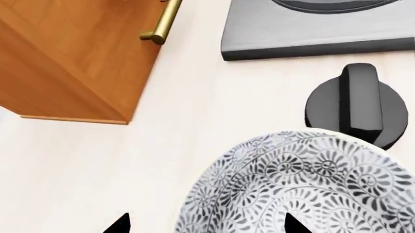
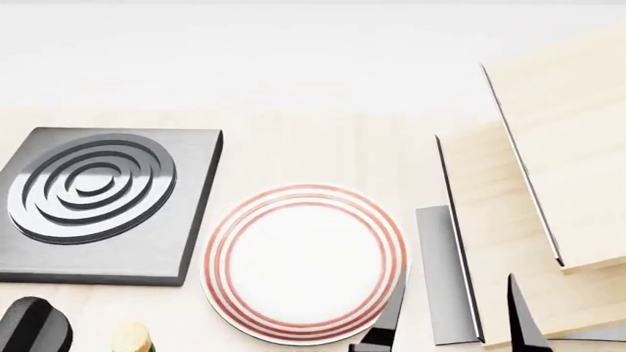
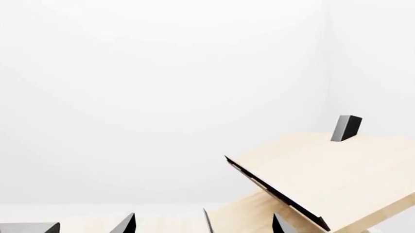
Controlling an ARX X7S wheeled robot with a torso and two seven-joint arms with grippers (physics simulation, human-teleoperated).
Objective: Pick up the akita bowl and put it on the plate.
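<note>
- Pale wooden countertop (image 2: 313, 147) holds everything.
- One deep white akita bowl with grey-black floral pattern (image 1: 304, 189) sits at the left wrist view's lower right, not yet lifted; left gripper (image 1: 206, 227) spread wide, one tip over the bowl, the other outside it.
- One flat white red-ringed plate (image 2: 304, 262), lower centre of the head view, is bare.
- Right gripper (image 3: 204, 225) open, holding nothing.
- One dark grey square burner (image 2: 98, 202), one black knob (image 1: 358, 104).

The akita bowl (image 1: 298, 187) is crowded on one side by a black stove knob (image 1: 356, 104) just beside its rim, while bare pale counter (image 1: 181, 126) lies open toward a wooden cabinet (image 1: 71, 58). The plate (image 2: 303, 260) is flanked by a stove burner (image 2: 102, 202) and slanted wooden panels (image 2: 547, 191).
</note>
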